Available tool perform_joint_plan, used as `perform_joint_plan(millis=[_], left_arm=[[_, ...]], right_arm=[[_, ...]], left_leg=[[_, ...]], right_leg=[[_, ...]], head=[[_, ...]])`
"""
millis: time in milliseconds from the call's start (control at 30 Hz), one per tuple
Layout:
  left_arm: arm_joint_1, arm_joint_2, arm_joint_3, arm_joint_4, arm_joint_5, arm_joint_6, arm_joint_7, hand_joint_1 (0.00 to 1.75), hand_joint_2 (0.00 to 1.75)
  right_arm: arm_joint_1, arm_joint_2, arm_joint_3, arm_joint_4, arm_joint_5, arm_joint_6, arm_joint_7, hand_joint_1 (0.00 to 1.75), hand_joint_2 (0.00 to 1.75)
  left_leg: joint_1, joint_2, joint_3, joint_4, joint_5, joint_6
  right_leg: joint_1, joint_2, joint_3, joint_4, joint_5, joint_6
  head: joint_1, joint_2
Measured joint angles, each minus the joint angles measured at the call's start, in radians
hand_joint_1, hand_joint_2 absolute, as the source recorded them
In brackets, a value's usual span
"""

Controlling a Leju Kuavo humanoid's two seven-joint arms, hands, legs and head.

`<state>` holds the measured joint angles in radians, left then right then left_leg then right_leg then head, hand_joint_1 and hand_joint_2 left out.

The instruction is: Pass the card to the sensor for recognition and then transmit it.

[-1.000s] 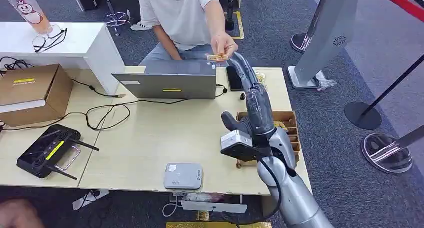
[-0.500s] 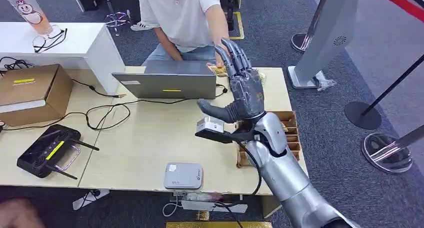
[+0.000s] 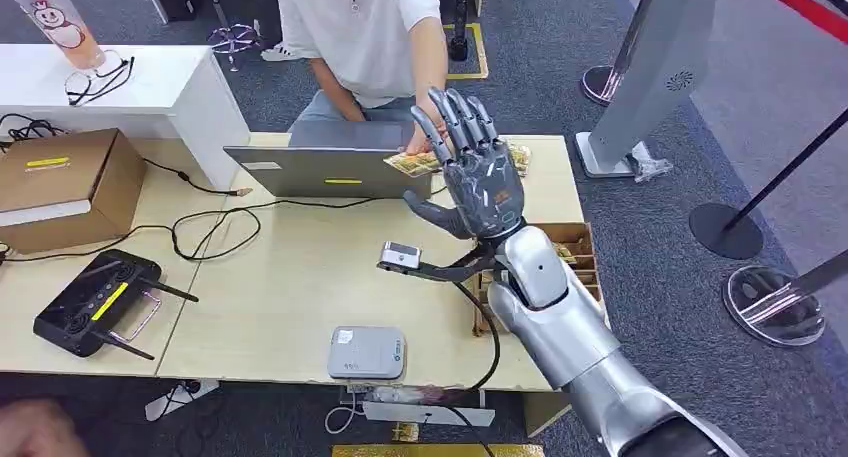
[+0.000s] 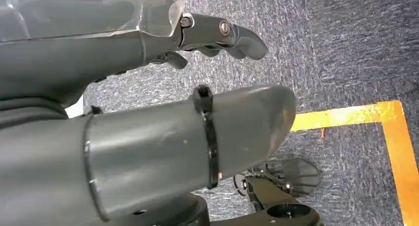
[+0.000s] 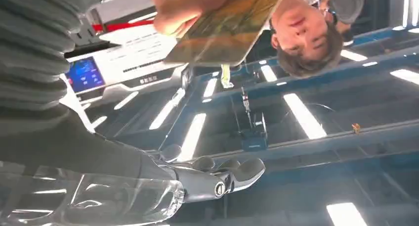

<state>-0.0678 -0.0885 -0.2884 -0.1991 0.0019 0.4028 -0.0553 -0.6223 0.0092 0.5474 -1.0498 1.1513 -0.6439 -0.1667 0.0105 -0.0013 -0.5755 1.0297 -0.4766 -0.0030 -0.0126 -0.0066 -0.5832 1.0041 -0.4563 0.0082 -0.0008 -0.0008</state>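
A person's hand (image 3: 418,137) holds the yellowish card (image 3: 412,163) at the top right corner of the laptop's lid; from the right wrist view the same card (image 5: 227,25) is pinched in that person's hand (image 5: 180,8). My right hand (image 3: 478,172) stands upright beside the card with its fingers spread and nothing in it. The grey sensor box (image 3: 367,352) lies near the table's front edge. My left hand (image 4: 148,137) hangs over the carpet, its fingers extended and holding nothing.
A grey laptop (image 3: 330,169) stands at the table's far edge, with the person seated behind it. A wooden compartment tray (image 3: 587,267) sits behind my right arm. A cardboard box (image 3: 65,182) and a black remote controller lie at the left. Cables cross the table.
My right hand turned upright with fingers spread. The person's hand lowered the card toward the laptop.
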Motion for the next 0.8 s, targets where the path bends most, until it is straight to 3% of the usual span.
perform_joint_plan(millis=[367,800], left_arm=[[-0.001,0.002,0.000,0.000,0.007,0.000,-0.002,0.00,0.00],[-0.001,0.001,0.000,0.000,0.014,0.003,-0.009,0.00,0.00]], right_arm=[[-0.009,-0.013,0.016,0.032,0.137,0.003,0.064,0.00,1.75],[-0.024,-0.014,0.034,0.051,0.158,0.022,0.064,0.00,1.75]], left_leg=[[0.000,0.000,0.000,0.000,0.000,0.000],[0.000,0.000,0.000,0.000,0.000,0.000]], right_leg=[[0.000,0.000,0.000,0.000,0.000,0.000],[0.000,0.000,0.000,0.000,0.000,0.000]], head=[[0.000,0.000],[0.000,0.000]])
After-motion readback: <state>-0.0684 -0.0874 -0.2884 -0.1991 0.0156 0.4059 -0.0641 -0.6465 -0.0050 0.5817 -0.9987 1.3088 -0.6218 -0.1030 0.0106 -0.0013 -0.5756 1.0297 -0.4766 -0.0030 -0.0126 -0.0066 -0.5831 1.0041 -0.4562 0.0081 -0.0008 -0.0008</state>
